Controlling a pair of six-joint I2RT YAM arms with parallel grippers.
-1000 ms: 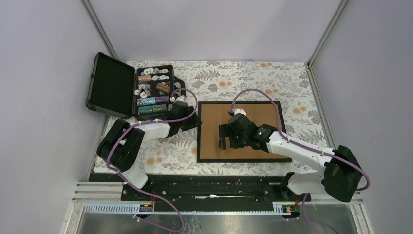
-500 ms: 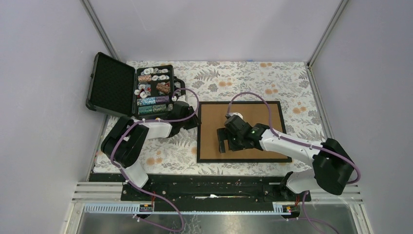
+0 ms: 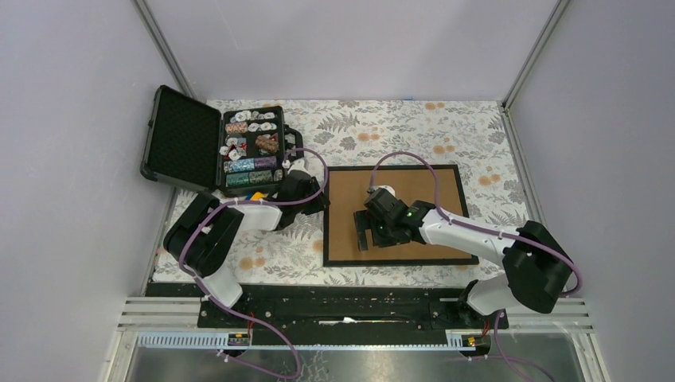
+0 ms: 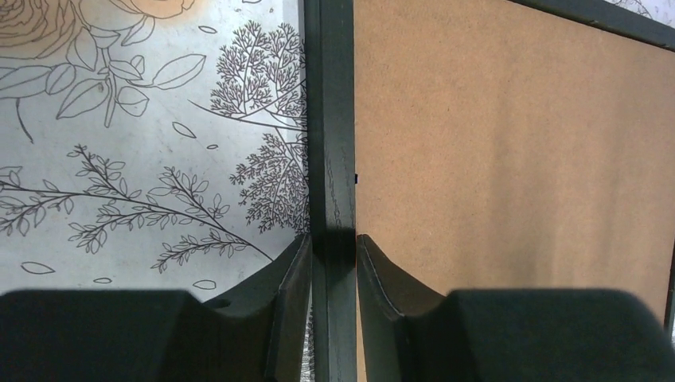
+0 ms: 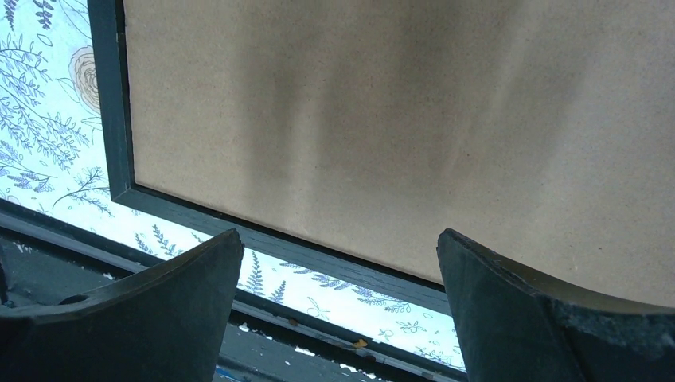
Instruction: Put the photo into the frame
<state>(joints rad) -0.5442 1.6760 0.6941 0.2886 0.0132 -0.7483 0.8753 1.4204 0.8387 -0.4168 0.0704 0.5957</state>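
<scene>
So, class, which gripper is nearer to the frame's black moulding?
Left. The left gripper is shut on the frame at its left-hand moulding, one finger on each side. The right gripper hangs open above the brown back.

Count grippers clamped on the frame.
1: the left gripper, on the left moulding of the frame. The right gripper is open over the brown backing, holding nothing.
</scene>
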